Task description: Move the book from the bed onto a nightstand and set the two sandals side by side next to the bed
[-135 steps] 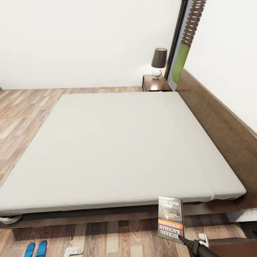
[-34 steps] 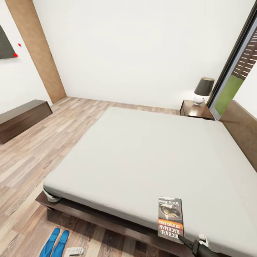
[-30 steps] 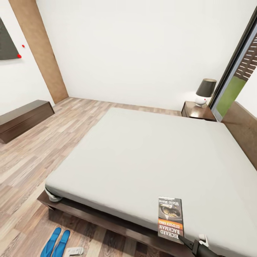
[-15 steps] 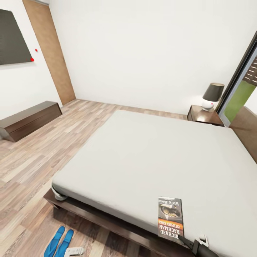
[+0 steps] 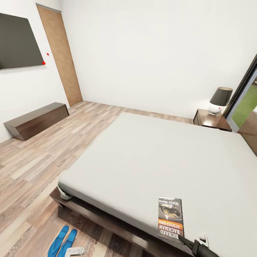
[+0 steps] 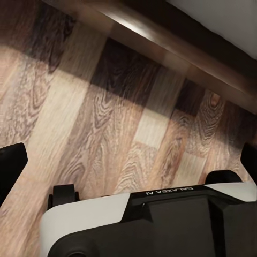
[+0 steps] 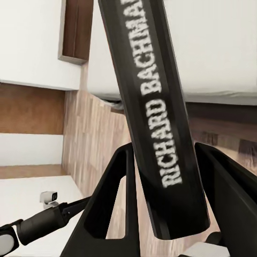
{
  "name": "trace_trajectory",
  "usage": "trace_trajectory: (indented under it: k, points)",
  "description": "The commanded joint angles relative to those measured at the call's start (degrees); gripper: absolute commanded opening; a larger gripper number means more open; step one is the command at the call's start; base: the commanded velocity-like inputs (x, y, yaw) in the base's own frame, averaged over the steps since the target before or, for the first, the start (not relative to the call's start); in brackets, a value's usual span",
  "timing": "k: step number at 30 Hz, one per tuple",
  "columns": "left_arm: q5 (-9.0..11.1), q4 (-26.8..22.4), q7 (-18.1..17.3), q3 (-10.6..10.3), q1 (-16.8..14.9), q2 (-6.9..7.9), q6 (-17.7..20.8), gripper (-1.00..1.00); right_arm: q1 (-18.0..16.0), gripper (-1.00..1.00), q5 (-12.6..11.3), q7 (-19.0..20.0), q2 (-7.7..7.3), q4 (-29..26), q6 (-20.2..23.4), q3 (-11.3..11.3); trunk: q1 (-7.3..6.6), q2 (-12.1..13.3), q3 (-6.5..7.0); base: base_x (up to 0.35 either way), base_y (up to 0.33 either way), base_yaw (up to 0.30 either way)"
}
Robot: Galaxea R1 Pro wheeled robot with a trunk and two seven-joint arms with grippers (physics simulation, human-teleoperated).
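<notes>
right gripper (image 7: 160,198) clamped on book (image 5: 170,219), held upright over bed (image 5: 153,157) edge | left gripper (image 6: 128,166) spread wide, empty | 2 sandals (image 5: 63,241) together on floor | risk: thin book slipping en route to far nightstand (image 5: 211,120)

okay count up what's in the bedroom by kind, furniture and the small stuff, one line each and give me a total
Beds: 1, the bed
Nightstands: 2, one on each side of the bed
Lamps: 1, the lamp on the far nightstand
Sideboards: 1, the long low sideboard
Books: 1, the book, held in the right gripper
Sandals: 2, the blue sandals on the floor
TVs: 1, the TV on the wall
Total: 9
</notes>
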Motion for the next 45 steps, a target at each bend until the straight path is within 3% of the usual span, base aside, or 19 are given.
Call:
trace_trajectory:
  k: [1,33,45]
  points:
    - [0.3,0.1,-0.4,0.3,-0.1,0.01,0.0,1.00,0.0,-1.00,-0.3,0.2,-0.02,0.0,0.6,0.1,0.01,-0.1,0.03,0.000,0.000,0.124]
    - [0.3,0.1,-0.4,0.3,-0.1,0.00,0.0,1.00,0.0,-1.00,-0.3,0.2,-0.02,0.0,0.6,0.1,0.01,-0.1,2.88,0.000,0.000,0.124]
    - [0.3,0.1,-0.4,0.3,-0.1,0.00,0.0,1.00,0.0,-1.00,-0.3,0.2,-0.02,0.0,0.6,0.1,0.01,-0.1,3.02,0.000,0.000,0.042]
